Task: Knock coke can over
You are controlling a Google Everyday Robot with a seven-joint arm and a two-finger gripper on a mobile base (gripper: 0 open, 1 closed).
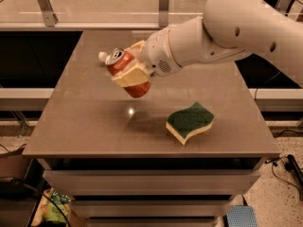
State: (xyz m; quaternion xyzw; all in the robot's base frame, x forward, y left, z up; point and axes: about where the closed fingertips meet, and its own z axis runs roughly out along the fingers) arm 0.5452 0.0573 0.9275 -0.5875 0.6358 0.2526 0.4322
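Observation:
The coke can (124, 66) is red-orange with a silver top. My gripper (129, 69) is shut on it, with cream fingers (130, 75) on either side. The can is tilted, its top pointing up and to the left. It hangs in the air above the left middle of the grey table (94, 122), clear of the surface. The white arm reaches in from the upper right.
A green and yellow sponge (190, 122) lies on the table at the front right. A small white cap-like thing (102, 56) shows just behind the can. A glass railing runs along the back. Drawers sit below the table's front edge.

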